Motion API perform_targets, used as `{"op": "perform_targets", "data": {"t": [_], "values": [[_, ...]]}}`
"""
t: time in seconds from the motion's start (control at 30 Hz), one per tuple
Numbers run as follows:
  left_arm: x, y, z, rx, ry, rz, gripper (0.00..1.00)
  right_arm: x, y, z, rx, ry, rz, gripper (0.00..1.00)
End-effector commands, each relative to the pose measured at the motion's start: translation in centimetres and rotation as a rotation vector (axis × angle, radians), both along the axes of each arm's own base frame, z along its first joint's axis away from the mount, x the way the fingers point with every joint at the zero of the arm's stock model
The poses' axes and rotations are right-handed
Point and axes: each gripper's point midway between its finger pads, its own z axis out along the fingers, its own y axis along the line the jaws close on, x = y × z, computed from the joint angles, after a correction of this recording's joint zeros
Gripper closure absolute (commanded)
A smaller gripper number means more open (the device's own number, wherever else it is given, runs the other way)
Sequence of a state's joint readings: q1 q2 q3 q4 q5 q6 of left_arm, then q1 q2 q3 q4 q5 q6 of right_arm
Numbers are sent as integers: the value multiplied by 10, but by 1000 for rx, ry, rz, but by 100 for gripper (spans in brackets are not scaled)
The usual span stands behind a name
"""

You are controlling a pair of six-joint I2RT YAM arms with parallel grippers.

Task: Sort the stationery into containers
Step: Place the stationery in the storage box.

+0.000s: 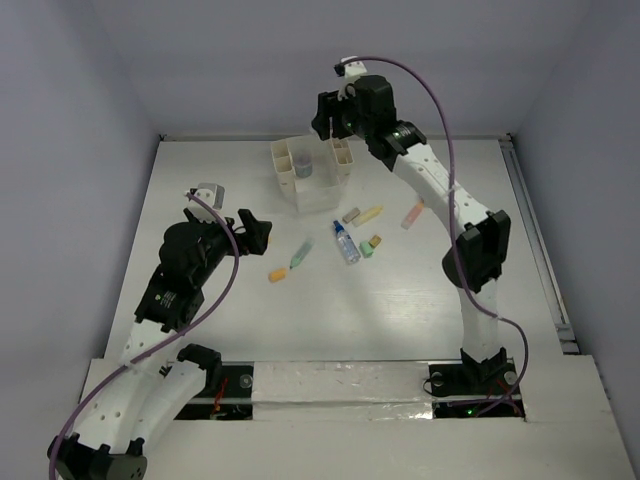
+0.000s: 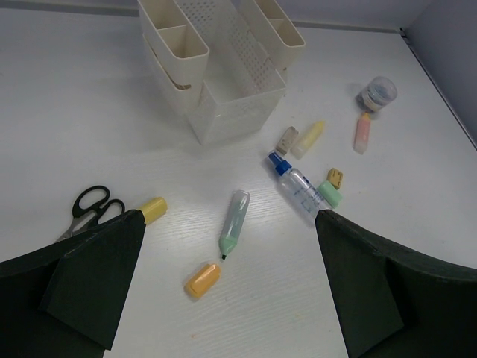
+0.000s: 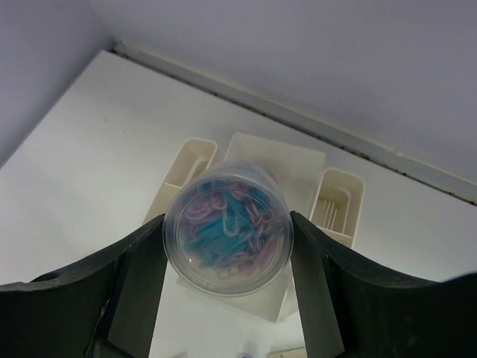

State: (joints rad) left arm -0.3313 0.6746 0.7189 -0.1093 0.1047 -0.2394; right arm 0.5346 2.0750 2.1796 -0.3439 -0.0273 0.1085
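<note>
In the top view the cream organizer (image 1: 318, 195) stands at the far middle of the table (image 1: 200, 170), and the right gripper (image 1: 328, 128) hangs over it. A round jar (image 1: 305, 170) shows at the middle compartment, though from here it is hard to tell if it is inside or only above. The left gripper (image 1: 255, 232) hovers at the near left, and the green marker (image 1: 300, 254), the blue-capped bottle (image 1: 345, 243) and an orange block (image 1: 277, 274) lie loose on the near side of the organizer. In the left wrist view its fingers (image 2: 89, 283) are spread wide with nothing between them. Scissors (image 2: 89, 205) lie at the left, and a second round jar (image 2: 378, 93) stands at the far right beside a pink block (image 2: 362, 133). In the right wrist view the two fingers (image 3: 134, 283) press on both sides of the jar, which is full of blue and pink paper clips and sits directly above the middle compartment. I judge the risk is in the release. The jar looks about half as wide as that compartment, but a large offset may land its edge on a wall. Then it can tip and roll away, or push the light organizer.
</note>
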Motion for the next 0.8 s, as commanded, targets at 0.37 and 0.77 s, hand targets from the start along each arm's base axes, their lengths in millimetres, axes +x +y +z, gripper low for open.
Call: {"op": "perform_targets", "data": {"t": [0.37, 0.77], "values": [[1, -1, 29, -20, -85, -10, 1, 22, 44, -72, -117, 71, 78, 54], [1, -2, 27, -19, -79, -15, 1, 37, 33, -110, -193, 91, -2, 52]]}}
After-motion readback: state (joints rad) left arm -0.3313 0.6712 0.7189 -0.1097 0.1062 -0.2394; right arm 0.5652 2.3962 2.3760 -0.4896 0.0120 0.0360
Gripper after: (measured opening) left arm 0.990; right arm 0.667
